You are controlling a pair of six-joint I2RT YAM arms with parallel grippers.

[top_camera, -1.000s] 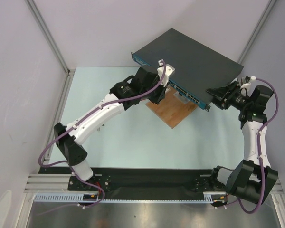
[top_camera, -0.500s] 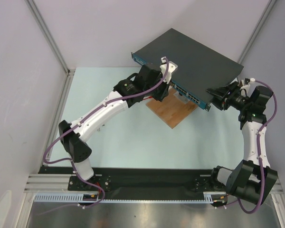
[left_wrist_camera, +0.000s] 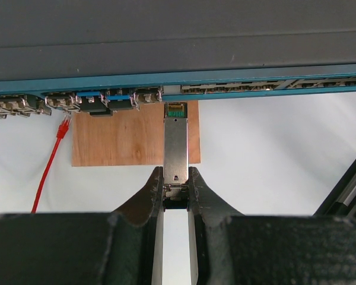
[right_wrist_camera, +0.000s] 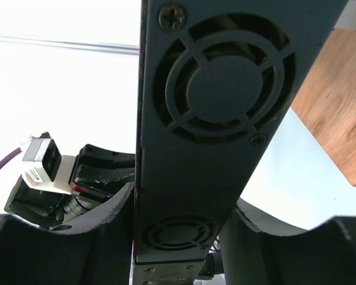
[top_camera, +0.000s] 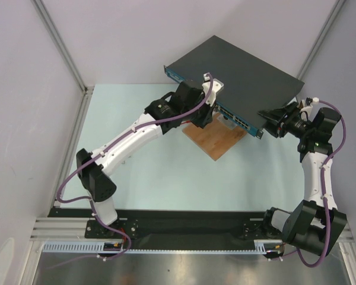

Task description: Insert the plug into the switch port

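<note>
Left wrist view, insertion step on: left gripper (left_wrist_camera: 175, 178) pinched tight on the plug (left_wrist_camera: 175, 142), tip right at the blue port strip of the switch (left_wrist_camera: 178, 35) above the wooden board (left_wrist_camera: 118, 139), calling next for a straight, level push home; right gripper (right_wrist_camera: 184, 205) clamped across the switch's vented end; pale table (top_camera: 166, 172) beneath, plain walls (top_camera: 124, 35) around.

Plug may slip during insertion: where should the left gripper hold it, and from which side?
Pinch the plug at its rear end, across the long flat sides, as the left gripper does, coming from behind in line with it. That leaves the tip free for the switch.
</note>
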